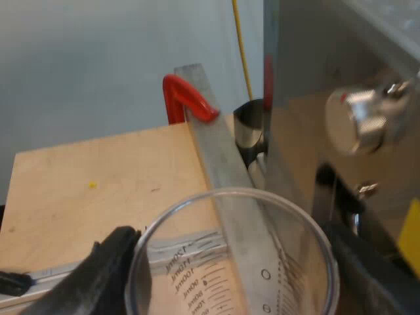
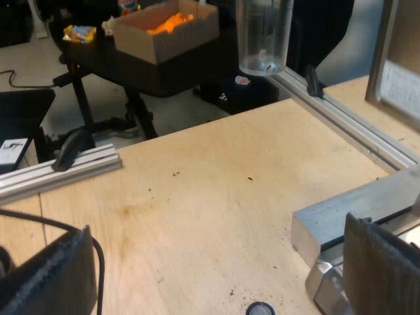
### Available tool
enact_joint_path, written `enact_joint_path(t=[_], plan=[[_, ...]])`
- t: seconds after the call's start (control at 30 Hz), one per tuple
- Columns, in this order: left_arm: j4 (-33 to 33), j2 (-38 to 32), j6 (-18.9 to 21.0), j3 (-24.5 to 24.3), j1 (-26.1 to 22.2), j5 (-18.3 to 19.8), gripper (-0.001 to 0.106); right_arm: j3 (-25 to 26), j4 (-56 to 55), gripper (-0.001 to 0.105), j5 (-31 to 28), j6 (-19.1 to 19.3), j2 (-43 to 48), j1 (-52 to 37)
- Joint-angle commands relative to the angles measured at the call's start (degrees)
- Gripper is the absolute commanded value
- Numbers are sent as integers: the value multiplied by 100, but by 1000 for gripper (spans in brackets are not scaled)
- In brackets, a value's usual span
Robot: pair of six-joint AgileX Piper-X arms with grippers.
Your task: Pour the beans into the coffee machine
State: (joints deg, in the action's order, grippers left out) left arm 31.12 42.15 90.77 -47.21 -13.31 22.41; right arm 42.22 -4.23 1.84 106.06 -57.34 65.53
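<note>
Clasping the measuring glass (image 1: 230,262) in the jaws of the left gripper (image 1: 237,266), beside the espresso machine (image 1: 302,65); hovering the right gripper (image 2: 216,275) over the table (image 2: 197,184), jaws wide, empty.

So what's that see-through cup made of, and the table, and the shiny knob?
The measuring glass looks like clear plastic or glass, I can't tell which: you see straight through it, and printed marks run down its wall. The table looks like pale bare wood, matt, with faint grain. The knob looks like polished metal: it gleams with bright highlights.
</note>
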Motion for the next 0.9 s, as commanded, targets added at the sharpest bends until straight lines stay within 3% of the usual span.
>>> enact_joint_path(t=[0.03,0.1,0.13,0.17,0.37,0.53,0.6,0.73,0.9], plan=[[-546,-45,35,316,-4,40,0,-298,939,78,-58,-226,-393,8],[-656,-33,28,384,-4,40,0,-381,1092,78,-82,-269,-476,8],[-1366,-1,29,929,-4,-147,0,-520,1480,78,-184,-400,-706,8],[-1765,0,29,1172,-4,-280,0,-570,1620,78,-216,-441,-820,8],[-3543,292,92,2204,-4,-573,0,-590,2209,78,-216,-440,-1575,8],[-4217,660,89,2460,-4,-952,0,-590,2841,78,-475,-632,-2179,8],[-5095,1299,75,2554,-4,-1279,0,-590,3107,78,-477,-813,-2412,8],[-5494,1903,239,2554,18,-1230,0,-590,3526,78,-467,-1092,-2726,8],[-5854,2705,384,2554,17,-1231,0,-590,3594,78,-467,-1150,-2792,8]])
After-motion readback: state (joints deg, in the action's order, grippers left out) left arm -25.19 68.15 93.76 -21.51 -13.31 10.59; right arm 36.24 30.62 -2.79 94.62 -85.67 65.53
